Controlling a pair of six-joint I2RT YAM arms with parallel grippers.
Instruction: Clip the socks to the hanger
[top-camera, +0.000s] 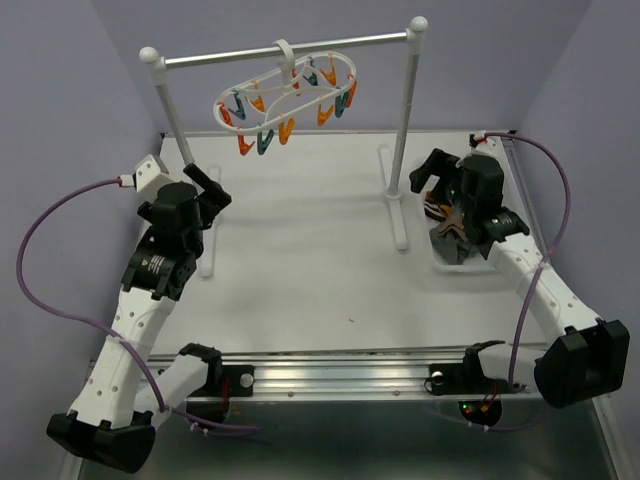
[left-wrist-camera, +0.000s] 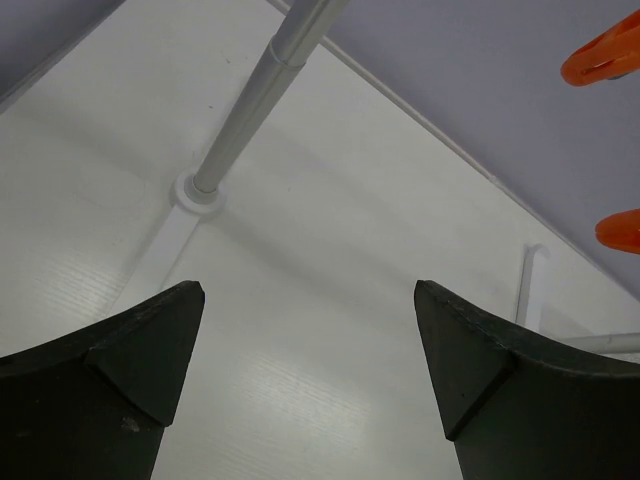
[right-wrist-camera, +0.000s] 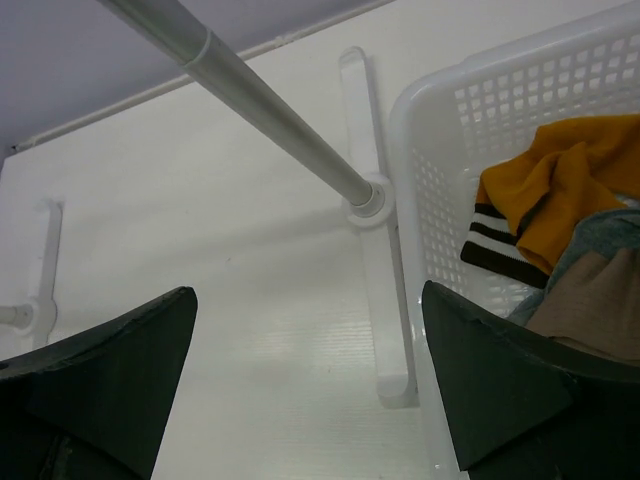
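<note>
1. Looking from above, I saw the white oval plastic hanger (top-camera: 287, 97), with its orange and teal clips (top-camera: 264, 141), hooked on the metal crossbar (top-camera: 220, 56); the right gripper (top-camera: 432, 178) half hid the socks (top-camera: 447, 224).
2. Left wrist: the left gripper (left-wrist-camera: 305, 300) gaped wide, empty; orange clips were cut off at the edge.
3. Right wrist: jaws wide, empty; soft mustard and striped socks lay in a white lattice basket (right-wrist-camera: 500, 100).

The left arm (top-camera: 118, 350) and right arm (top-camera: 545, 285) are built of white perforated links with black joint housings. A purple cable (top-camera: 28, 250) loops off each. The left claw (left-wrist-camera: 308, 290) and right claw (right-wrist-camera: 309, 290) are matte black with broad wedge-shaped fingers. Black base blocks flank the silver rail (top-camera: 350, 372).
</note>
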